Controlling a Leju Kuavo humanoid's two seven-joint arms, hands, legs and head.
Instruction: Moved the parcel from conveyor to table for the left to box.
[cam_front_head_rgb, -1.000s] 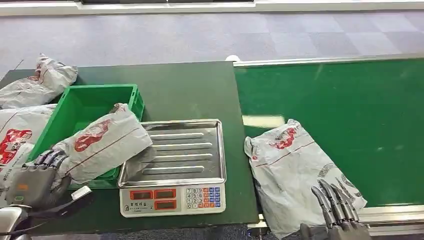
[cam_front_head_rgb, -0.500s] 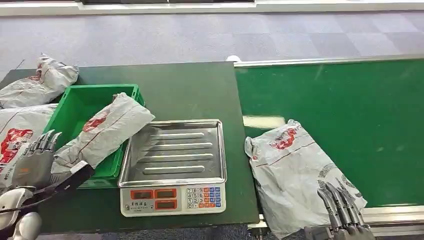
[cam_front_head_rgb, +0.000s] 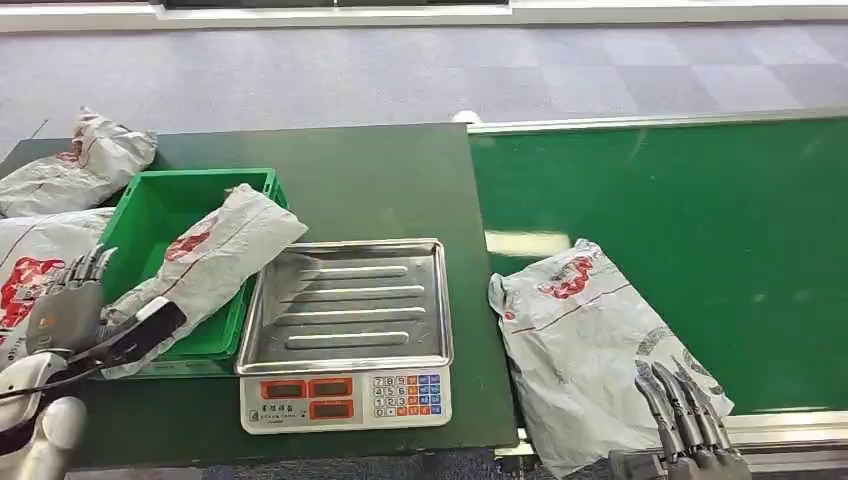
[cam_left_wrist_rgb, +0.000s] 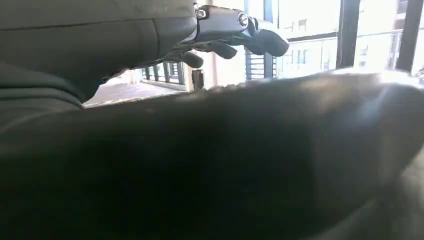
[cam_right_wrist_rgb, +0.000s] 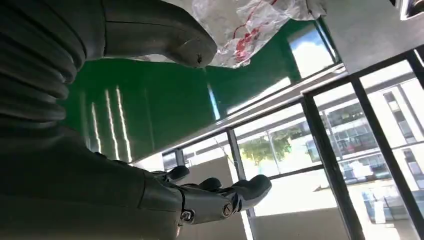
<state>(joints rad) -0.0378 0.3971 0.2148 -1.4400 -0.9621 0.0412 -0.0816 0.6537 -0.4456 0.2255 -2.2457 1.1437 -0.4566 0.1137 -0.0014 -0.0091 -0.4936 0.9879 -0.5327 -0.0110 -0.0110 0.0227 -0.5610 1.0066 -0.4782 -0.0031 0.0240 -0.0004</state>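
Conveyor (cam_front_head_rgb: 700, 250): green belt on the robot's right, its near edge against the table.
Table (cam_front_head_rgb: 370, 180): dark green, to the left of the belt; it bears a scale, a bin and several bags.
Parcel (cam_front_head_rgb: 580, 340): grey bag with a red print, lying flat on the belt's near left corner, one edge reaching over toward the table. It is on the conveyor, not on the table.
Scale (cam_front_head_rgb: 345, 330): its steel tray is bare, between bin and belt.
Bin (cam_front_head_rgb: 165, 215): green, at the table's left; a bag (cam_front_head_rgb: 215, 260) lies slanted across its near right rim, half in and half out.
Other bags (cam_front_head_rgb: 75, 165): stacked at the table's far left.
Left hand (cam_front_head_rgb: 70, 310): beside the bag's low end, fingers spread upward and thumb out under the bag; it does not grip; whether the thumb touches, I cannot tell. The left wrist view shows the fingers stretched out, clear of any bag.
Right hand (cam_front_head_rgb: 685, 420): at the parcel's near corner, fingers apart and upright, holding nothing; in the right wrist view (cam_right_wrist_rgb: 210, 197) they stand clear of the plastic.
Doing it well, as I judge: the parcel is limp and slippery, so close the fingers on a good bunch of plastic, not one loose corner. Lift it clear of the belt's edge, carry it low, and set it flat where the left hand can reach.
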